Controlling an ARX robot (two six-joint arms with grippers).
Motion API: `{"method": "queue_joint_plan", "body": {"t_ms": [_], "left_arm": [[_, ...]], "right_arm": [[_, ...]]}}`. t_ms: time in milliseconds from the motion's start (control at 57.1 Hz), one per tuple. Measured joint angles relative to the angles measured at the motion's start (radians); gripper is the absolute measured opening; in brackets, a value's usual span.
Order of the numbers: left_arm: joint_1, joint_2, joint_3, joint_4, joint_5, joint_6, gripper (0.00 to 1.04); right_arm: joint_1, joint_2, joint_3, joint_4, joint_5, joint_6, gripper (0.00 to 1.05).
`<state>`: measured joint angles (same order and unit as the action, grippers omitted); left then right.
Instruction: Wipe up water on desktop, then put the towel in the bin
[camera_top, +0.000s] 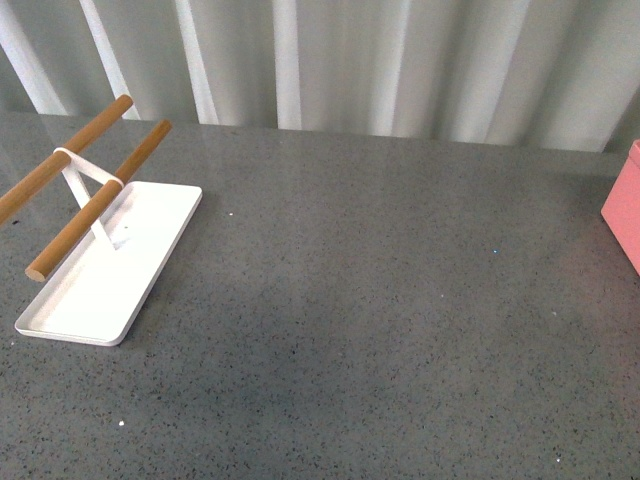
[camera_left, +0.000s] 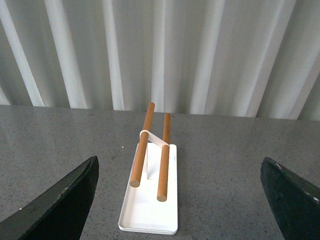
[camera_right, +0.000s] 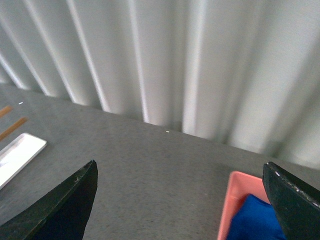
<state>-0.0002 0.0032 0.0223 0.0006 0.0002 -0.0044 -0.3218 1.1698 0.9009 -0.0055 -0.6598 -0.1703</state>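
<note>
Right hand (camera_right: 180, 200) agape above towel (camera_right: 255, 220)

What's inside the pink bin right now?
The blue towel lies inside the pink bin, seen from the right wrist. Anything under the towel is covered, and the front view shows only the bin's outer edge.

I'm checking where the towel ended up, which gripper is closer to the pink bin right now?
Right. The right gripper hangs open facing the bin, with the towel inside it. The left gripper faces the white tray, at the desktop's opposite side.
</note>
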Motion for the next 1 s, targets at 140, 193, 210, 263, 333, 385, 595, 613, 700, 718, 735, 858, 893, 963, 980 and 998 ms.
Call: {"method": "queue_joint_plan", "body": {"t_ms": [140, 193, 210, 263, 333, 385, 595, 613, 700, 718, 735, 858, 893, 963, 980, 998], "left_arm": [[0.000, 0.000, 0.000, 0.000, 0.000, 0.000, 0.98], [0.000, 0.000, 0.000, 0.000, 0.001, 0.000, 0.98], [0.000, 0.000, 0.000, 0.000, 0.000, 0.000, 0.98], [0.000, 0.000, 0.000, 0.000, 0.000, 0.000, 0.98], [0.000, 0.000, 0.000, 0.000, 0.000, 0.000, 0.98], [0.000, 0.000, 0.000, 0.000, 0.001, 0.000, 0.98], [0.000, 0.000, 0.000, 0.000, 0.000, 0.000, 0.98], [0.000, 0.000, 0.000, 0.000, 0.000, 0.000, 0.98], [0.000, 0.000, 0.000, 0.000, 0.000, 0.000, 0.98], [0.000, 0.000, 0.000, 0.000, 0.000, 0.000, 0.98], [0.000, 0.000, 0.000, 0.000, 0.000, 0.000, 0.98], [0.000, 0.000, 0.000, 0.000, 0.000, 0.000, 0.98], [0.000, 0.000, 0.000, 0.000, 0.000, 0.000, 0.98], [0.000, 0.000, 0.000, 0.000, -0.001, 0.000, 0.98], [0.000, 0.000, 0.000, 0.000, 0.000, 0.000, 0.98], [0.000, 0.000, 0.000, 0.000, 0.000, 0.000, 0.98]], "right_arm": [[0.117, -0.186, -0.138, 0.130, 0.220, 0.020, 0.87], [0.146, -0.259, -0.232, 0.241, 0.392, 0.075, 0.77], [0.151, -0.282, -0.261, 0.259, 0.422, 0.090, 0.73], [0.150, -0.333, -0.322, 0.278, 0.477, 0.116, 0.64], [0.148, -0.393, -0.400, 0.290, 0.491, 0.138, 0.51], [0.157, -0.423, -0.449, 0.305, 0.502, 0.145, 0.43], [0.213, -0.532, -0.617, 0.354, 0.553, 0.152, 0.03], [0.217, -0.541, -0.628, 0.357, 0.555, 0.155, 0.03], [0.258, -0.581, -0.674, 0.360, 0.619, 0.156, 0.03], [0.267, -0.585, -0.679, 0.360, 0.633, 0.157, 0.03], [0.281, -0.594, -0.688, 0.360, 0.647, 0.157, 0.03], [0.318, -0.644, -0.738, 0.360, 0.651, 0.157, 0.03], [0.319, -0.660, -0.750, 0.359, 0.653, 0.157, 0.03], [0.318, -0.687, -0.769, 0.356, 0.655, 0.157, 0.03], [0.318, -0.691, -0.772, 0.354, 0.655, 0.157, 0.03], [0.319, -0.698, -0.777, 0.352, 0.655, 0.157, 0.03]]}}
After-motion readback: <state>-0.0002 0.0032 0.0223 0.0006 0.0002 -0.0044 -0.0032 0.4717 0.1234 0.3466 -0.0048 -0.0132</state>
